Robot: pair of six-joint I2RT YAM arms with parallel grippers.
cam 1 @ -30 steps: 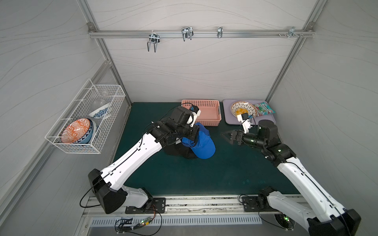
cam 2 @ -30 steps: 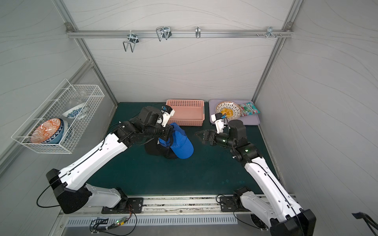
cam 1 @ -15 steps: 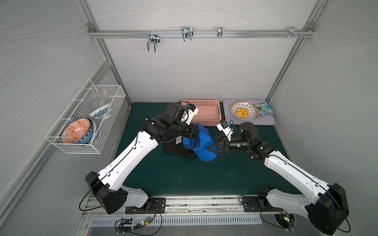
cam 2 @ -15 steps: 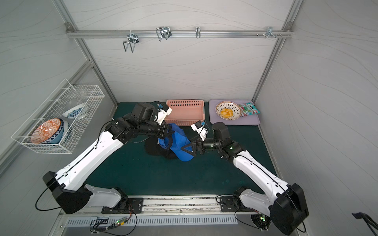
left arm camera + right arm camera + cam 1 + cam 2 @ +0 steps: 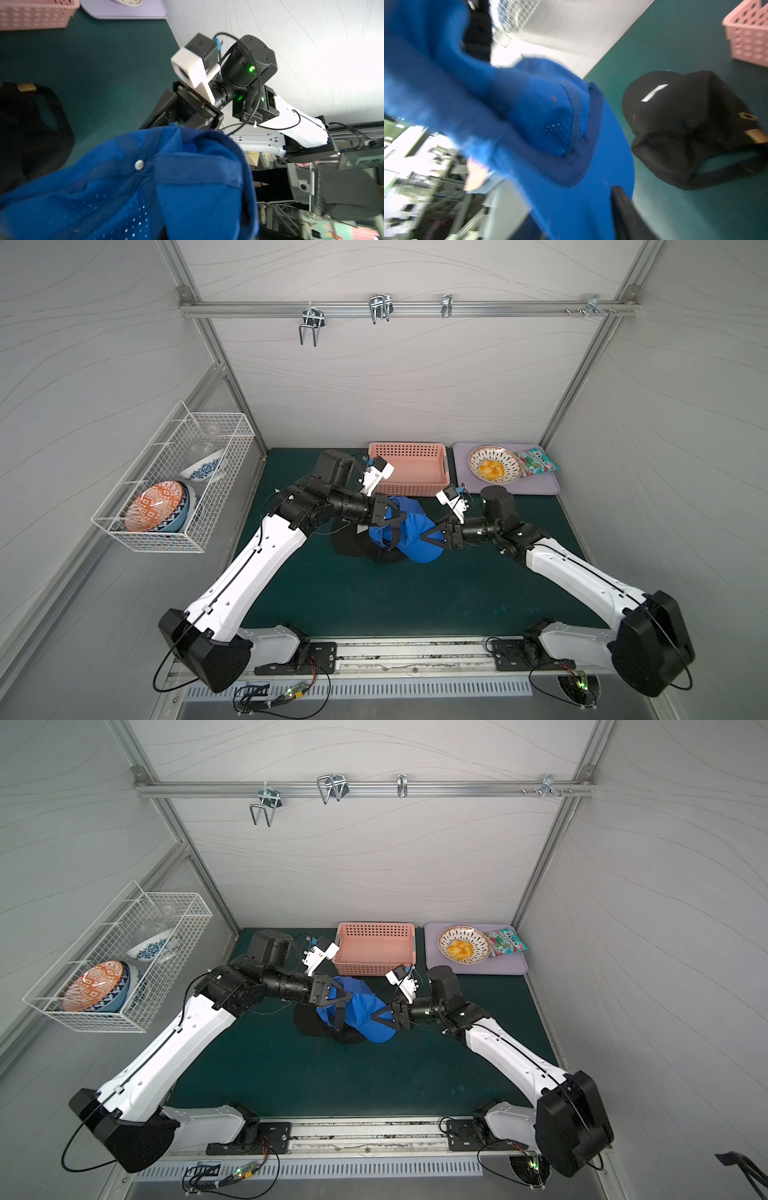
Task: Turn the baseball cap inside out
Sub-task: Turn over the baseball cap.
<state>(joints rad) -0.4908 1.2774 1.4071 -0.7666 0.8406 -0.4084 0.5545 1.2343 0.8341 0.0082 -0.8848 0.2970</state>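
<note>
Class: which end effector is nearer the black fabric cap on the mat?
Left: left end effector beside the black fabric cap; right end effector beyond the blue fabric baseball cap.

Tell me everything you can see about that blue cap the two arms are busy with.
The blue cap is bright cloth with tiny air holes, darker seam tape, a dark inner band and a small metal stud. Its crown is crumpled; the rounded brim looks stiff. It hangs above the green mat, over a black cap. The left pincer is clamped on its crown; the right pincer meets its brim side, grip unclear.
</note>
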